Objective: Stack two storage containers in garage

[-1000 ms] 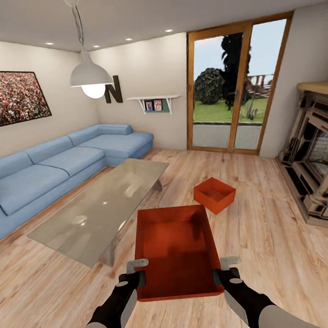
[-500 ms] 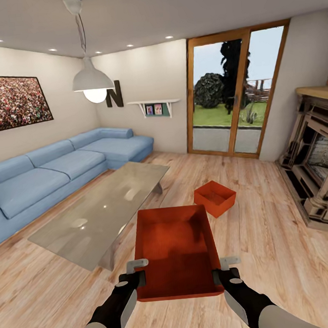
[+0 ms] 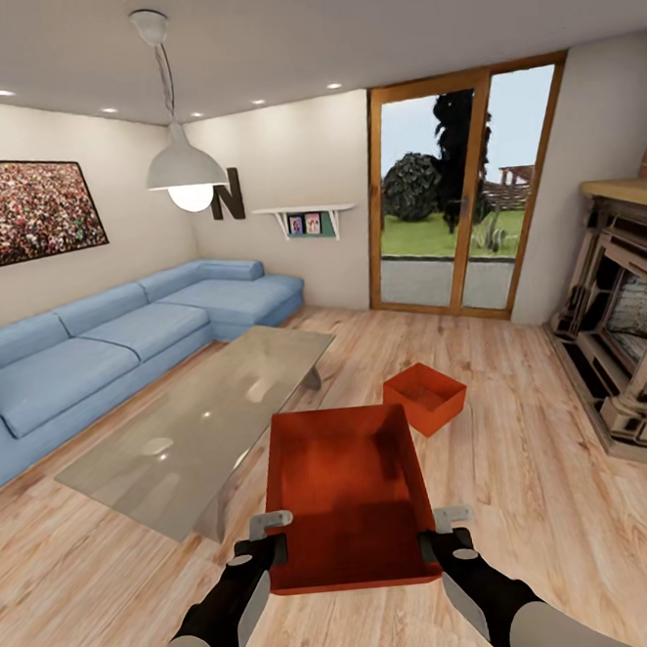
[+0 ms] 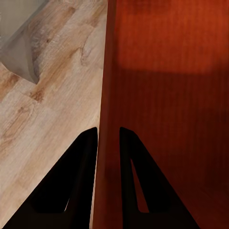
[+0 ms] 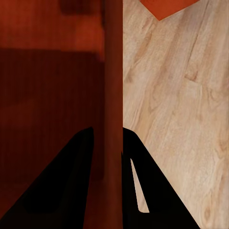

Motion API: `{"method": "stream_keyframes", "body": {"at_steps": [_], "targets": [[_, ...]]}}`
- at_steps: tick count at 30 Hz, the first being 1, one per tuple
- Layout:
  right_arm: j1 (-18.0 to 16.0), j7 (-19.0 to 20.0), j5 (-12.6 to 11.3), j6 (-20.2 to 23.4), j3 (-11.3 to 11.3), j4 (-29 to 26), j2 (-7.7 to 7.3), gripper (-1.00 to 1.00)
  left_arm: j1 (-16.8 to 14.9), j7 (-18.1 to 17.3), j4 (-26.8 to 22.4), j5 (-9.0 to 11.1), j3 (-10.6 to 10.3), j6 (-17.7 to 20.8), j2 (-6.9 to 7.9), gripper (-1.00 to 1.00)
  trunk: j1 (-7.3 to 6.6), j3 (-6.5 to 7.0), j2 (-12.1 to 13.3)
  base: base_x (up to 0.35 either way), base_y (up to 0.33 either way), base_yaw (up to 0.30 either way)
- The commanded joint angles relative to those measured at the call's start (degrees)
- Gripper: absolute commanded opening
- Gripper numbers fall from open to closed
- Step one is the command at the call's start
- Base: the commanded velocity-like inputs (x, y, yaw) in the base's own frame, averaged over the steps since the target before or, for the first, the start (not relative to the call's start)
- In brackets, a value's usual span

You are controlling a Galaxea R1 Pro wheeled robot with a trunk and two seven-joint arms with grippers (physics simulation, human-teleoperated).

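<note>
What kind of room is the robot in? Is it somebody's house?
It looks like a living room in a home. There is a long blue corner sofa, a low glass coffee table, a stone fireplace with a wooden mantel, and wood-framed glass doors looking onto a garden.

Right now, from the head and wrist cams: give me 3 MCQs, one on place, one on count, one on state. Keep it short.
1. Where does the small red-orange box bin sit?
A. on the glass coffee table
B. on the light wood-plank floor
C. on the blue sofa

2. How many red-orange bins are in the head view?
A. one
B. two
C. three

3. How is the large red-orange box bin held?
A. by the left gripper alone
B. not gripped
C. by both, one on each side wall

Key: 1 B, it rests on planks beyond the table. 2 B. 3 C, the left gripper and right gripper each straddle a wall.
</note>
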Motion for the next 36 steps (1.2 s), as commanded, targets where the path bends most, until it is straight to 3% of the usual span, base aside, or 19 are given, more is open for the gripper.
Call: {"method": "stream_keyframes", "body": {"at_steps": [1,36], "targets": [[-0.05,0.02,-0.50,0.02,-0.55,-0.18,-0.02,-1.00,-0.03,0.66,-0.20,-0.84,1.13,0.44,0.01,-1.00,0.04,-0.04,-0.13,0.000,0.000,0.000],[-0.04,0.03,-0.50,0.02,-0.61,-0.18,-0.02,-1.00,-0.03,0.66,-0.20,-0.82,1.13,0.44,0.01,-1.00,0.04,3.02,-0.13,0.000,0.000,0.000]]}}
